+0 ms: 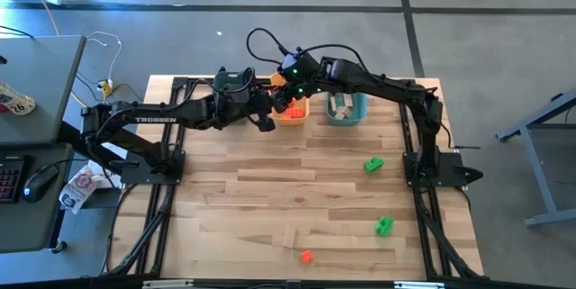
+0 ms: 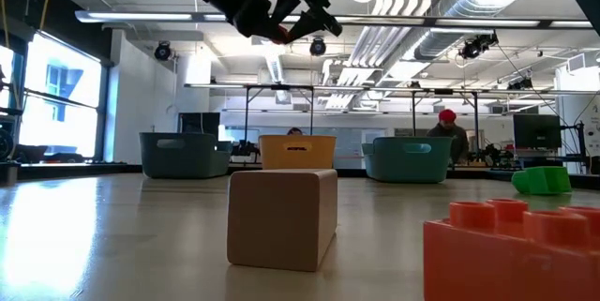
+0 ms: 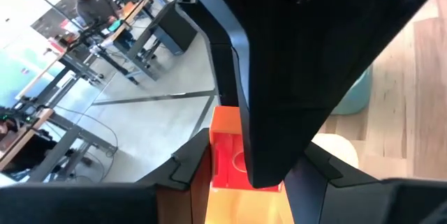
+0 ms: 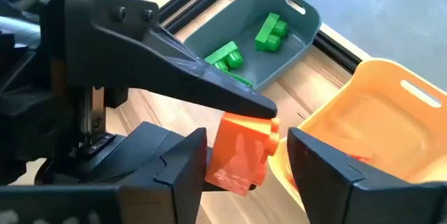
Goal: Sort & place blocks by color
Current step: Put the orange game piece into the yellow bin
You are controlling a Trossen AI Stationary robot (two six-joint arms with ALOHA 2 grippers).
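Over the far edge of the tabletop [image 1: 270,190], your 2 arms meet above the row of 3 bins: the left arm [image 1: 162,118] reaches in from its side and the right arm [image 1: 387,86] from the other. The orange bin [image 4: 391,112] sits in the middle. On the left arm's side of it is a teal bin [image 4: 279,35] holding green blocks [image 4: 269,30], and on the right arm's side another teal bin [image 1: 346,109] holding pale tan ones.

The left claw [image 1: 272,109] is clenched on a red-orange block [image 4: 237,144], keeping it raised just beside the orange bin's rim. The right claw [image 4: 246,155] brackets that same block, its fingers spread with a gap showing on 1 side, so you should treat it as released. My reading is that this is either a handover between claws or a drop being lined up, since this colour belongs in the orange bin close by.

On the near half of the tabletop, 4 blocks lie loose, all well apart from the bins: 2 green blocks [image 1: 373,165], a tan block [image 1: 289,237] and a small red-orange block [image 1: 307,256].
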